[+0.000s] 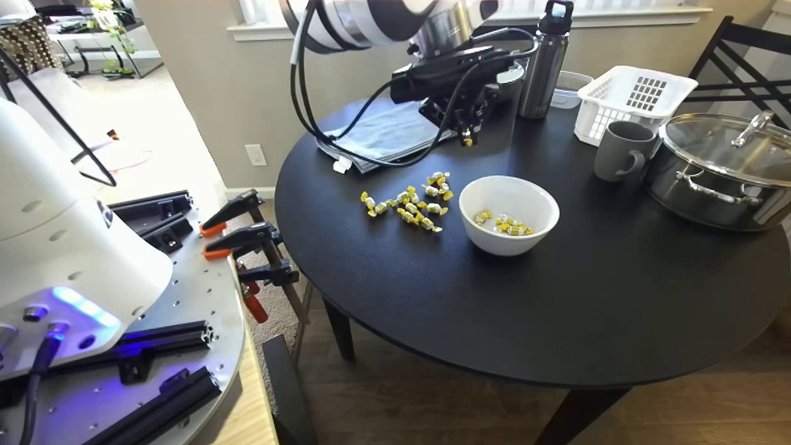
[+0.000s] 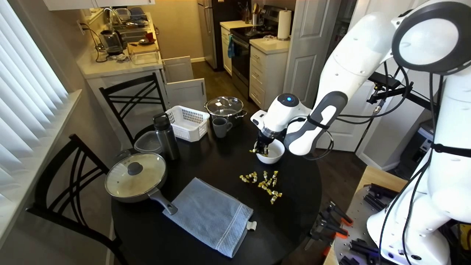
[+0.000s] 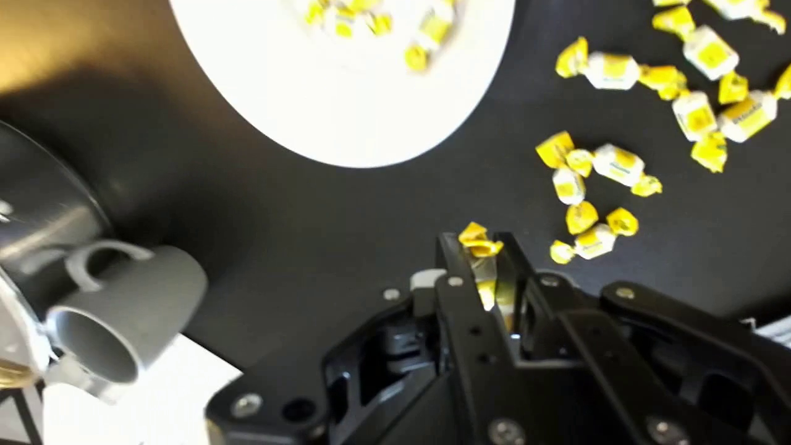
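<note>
From here, I judge the work partly done: the jaws pinch one candy (image 3: 484,269), the nearby bowl (image 1: 503,246) holds several sweets (image 1: 514,228), and loose candies (image 3: 694,116) remain on the tabletop (image 1: 494,321) below.

Held candy (image 3: 486,270) partly hidden by end effector (image 3: 477,241), bowl (image 3: 358,133) cropped by wrist view's top edge

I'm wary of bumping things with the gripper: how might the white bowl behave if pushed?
The white bowl looks stiff, judging by its smooth, even wall. A push high on the rim could tip it, since it flares up from a narrower base. The few small candies inside would probably add little weight to steady it.
</note>
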{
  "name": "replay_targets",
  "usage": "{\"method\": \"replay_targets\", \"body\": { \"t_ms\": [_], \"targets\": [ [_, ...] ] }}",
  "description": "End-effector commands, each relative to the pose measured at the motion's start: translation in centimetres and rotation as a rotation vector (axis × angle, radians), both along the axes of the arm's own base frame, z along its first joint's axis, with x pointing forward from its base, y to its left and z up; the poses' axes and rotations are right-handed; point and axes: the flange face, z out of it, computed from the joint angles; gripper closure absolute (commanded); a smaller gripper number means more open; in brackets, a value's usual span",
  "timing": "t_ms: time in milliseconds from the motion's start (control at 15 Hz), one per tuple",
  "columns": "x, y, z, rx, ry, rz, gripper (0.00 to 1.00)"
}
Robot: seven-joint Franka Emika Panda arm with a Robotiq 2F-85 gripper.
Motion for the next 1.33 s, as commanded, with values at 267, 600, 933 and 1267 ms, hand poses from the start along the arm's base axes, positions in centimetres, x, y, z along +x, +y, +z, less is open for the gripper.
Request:
{"method": "replay_targets", "body": {
  "t_ms": [267, 600, 933, 1267],
  "targets": [
    [-2.4, -6.7, 1.9, -0.273, 0.181, -0.265, 0.96],
    [-2.3, -5.4, -0.7, -0.278, 0.163, -0.305, 0.96],
    [-1.4, -5.3, -1.6, -0.305, 0.060, -0.358, 0.96],
    [-1.2, -4.3, -2.8, -0.306, 0.014, -0.368, 0.47]
  ]
}}
